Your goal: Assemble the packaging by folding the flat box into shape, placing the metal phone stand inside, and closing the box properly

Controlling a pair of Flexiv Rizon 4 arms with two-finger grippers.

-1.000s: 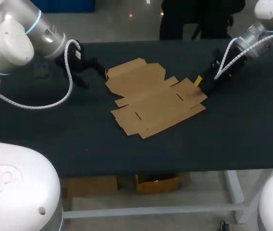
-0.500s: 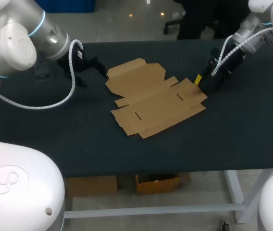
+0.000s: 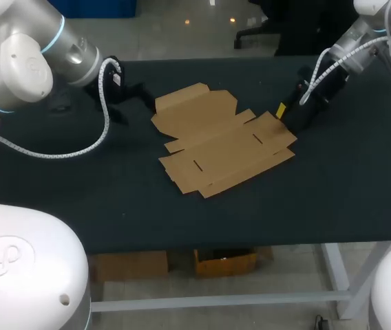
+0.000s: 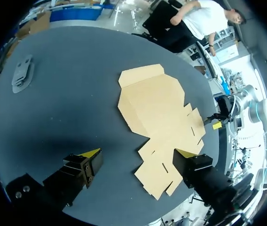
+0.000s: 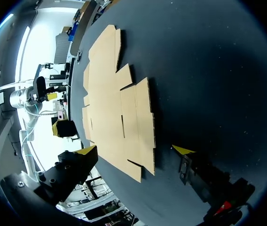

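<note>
Left gripper [image 4: 138, 152] and right gripper [image 5: 136, 149] gape wide, empty, flanking the flat box [image 3: 223, 141].

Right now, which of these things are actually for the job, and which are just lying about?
For the job: flat cardboard box; grey phone stand; left gripper, open; right gripper, open.
Just there: the black table under them all.

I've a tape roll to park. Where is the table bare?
Bare: the wide strip between the flat box and the table's near edge, also right of the right end effector. Crowded: beside the box's far left, by the left end effector and phone stand.
</note>
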